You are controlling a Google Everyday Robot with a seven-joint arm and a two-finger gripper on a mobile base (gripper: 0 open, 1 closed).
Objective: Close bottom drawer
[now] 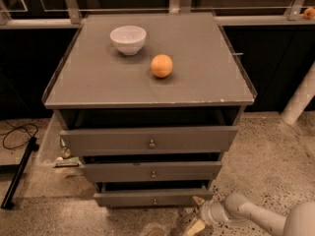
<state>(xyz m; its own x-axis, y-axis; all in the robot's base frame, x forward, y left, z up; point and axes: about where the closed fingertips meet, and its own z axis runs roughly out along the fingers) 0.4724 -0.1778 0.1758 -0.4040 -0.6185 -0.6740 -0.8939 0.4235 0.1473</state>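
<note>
The grey cabinet has three drawers. The bottom drawer is the lowest and slimmest, with a small round knob. It stands out only a little, and its front sits just ahead of the middle drawer front. The top drawer front also stands out slightly. My gripper is at the bottom right, low over the floor. It is open, with one fingertip at the right end of the bottom drawer front and the other lower down. It holds nothing.
A white bowl and an orange sit on the cabinet top. A black cable and a bar lie on the floor at left. A white post stands at right. Speckled floor surrounds the cabinet.
</note>
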